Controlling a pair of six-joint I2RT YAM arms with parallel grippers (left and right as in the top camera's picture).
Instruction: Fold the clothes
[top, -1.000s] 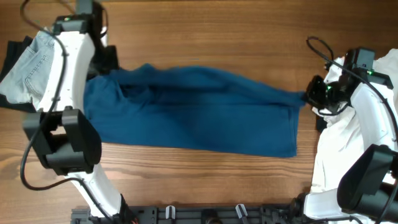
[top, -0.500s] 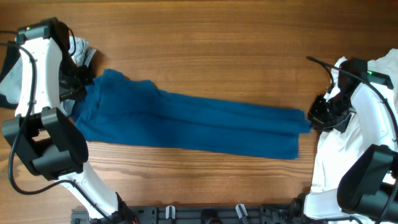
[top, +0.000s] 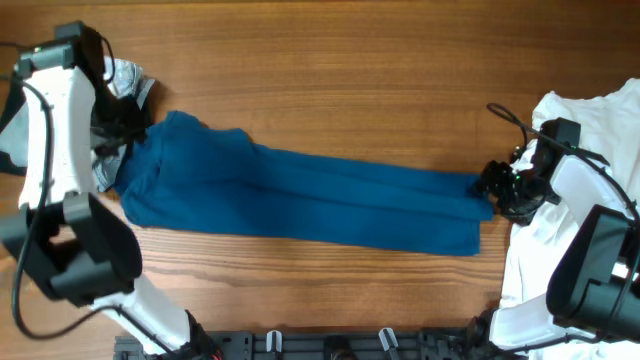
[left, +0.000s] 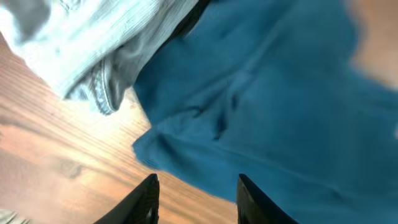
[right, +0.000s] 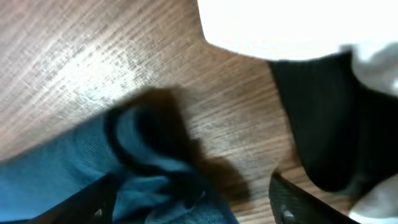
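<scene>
Blue trousers (top: 300, 195) lie stretched left to right across the wooden surface (top: 330, 60), waist hidden partly under my left arm. My left gripper (left: 198, 198) hangs spread and empty over the waist corner, with pale denim (left: 74, 43) crowding it. My right gripper (right: 196, 202) is blurred, its fingers wide apart over the cuff, and white cloth (top: 590, 110) lies just beside. I see bare wood above and below.

You've got plain deep-blue trousers (top: 300, 200), one solid colour. Denim garment (top: 128, 78): pale washed grey-blue, faded streaks. Cloth pile (top: 600, 110): plain white. Table (top: 350, 60): reddish-brown wood grain. Robot arms (top: 55, 130): white shells, black joints. Dark fabric (right: 329, 124): black, in your right wrist view.
</scene>
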